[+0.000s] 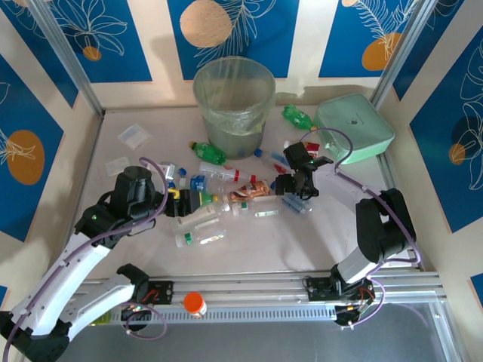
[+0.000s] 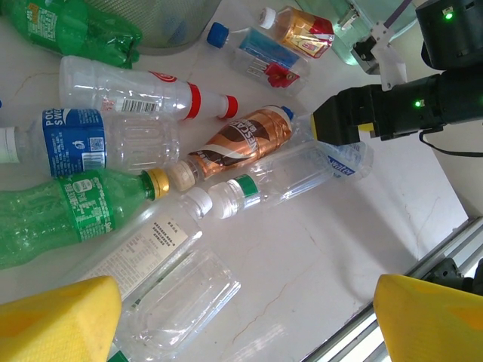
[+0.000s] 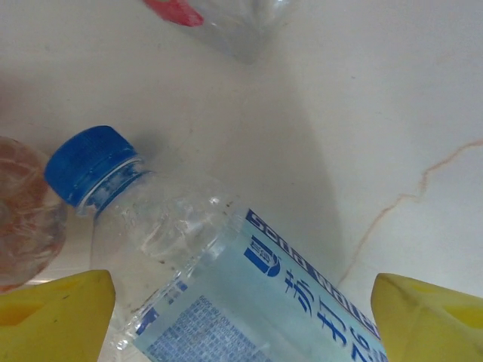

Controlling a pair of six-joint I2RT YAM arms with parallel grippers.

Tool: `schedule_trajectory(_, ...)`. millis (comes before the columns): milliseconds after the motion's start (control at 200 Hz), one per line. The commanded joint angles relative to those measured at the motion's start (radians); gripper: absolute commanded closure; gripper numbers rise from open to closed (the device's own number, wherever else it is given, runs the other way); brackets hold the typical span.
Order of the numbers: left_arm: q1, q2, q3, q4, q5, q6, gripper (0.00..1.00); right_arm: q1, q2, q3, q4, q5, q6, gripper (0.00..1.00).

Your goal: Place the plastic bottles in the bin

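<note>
I'm holding the right gripper point(image 3: 241, 332) over a clear plastic bottle with a blue cap and a pale blue label point(image 3: 219, 279), which is lying on its side on the white table point(image 3: 362, 113). Its yellow fingers point(image 3: 53, 320) are standing wide apart, one on each side of the bottle's body. I'm not seeing them press on it, so nothing is being held.

From the top view, that bottle is lying well apart from the round translucent grey-green bin point(image 1: 207, 102) at the back of the table. The other plastic bottles point(image 1: 226, 192) are lying scattered between the two arms.

The left gripper point(image 2: 241, 324) is hanging empty too, fingers spread above a clear bottle with a white label point(image 2: 151, 256), just beside a green bottle with a yellow cap point(image 2: 60, 219).

I'm reading this as the start of a pick on the right side. Next I'm needing to come down squarely and close on the body, not the cap. The thin plastic is looking likely to roll or buckle. Then it's lift and carry to the bin.
</note>
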Motion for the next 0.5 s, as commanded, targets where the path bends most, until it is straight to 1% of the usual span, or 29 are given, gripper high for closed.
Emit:
schedule_trajectory(0,0.003,-0.001,-0.002,0.004,0.009,0.018,0.13,-0.025,0.001,-0.028,-0.027,-0.068,0.040,0.13)
schedule_trajectory(235,0.003,0.001,-0.004,-0.003,0.010,0.033,0.13,-0.053,-0.073,-0.101,-0.005,-0.211,0.113,0.18)
schedule_trajectory(360,0.003,-0.001,0.002,-0.002,0.011,0.038,0.13,-0.055,-0.086,-0.116,-0.033,-0.237,0.159,0.18)
schedule_trajectory(495,0.003,0.001,0.002,0.007,0.017,0.035,0.13,-0.053,-0.148,-0.166,-0.020,-0.258,0.212,0.16)
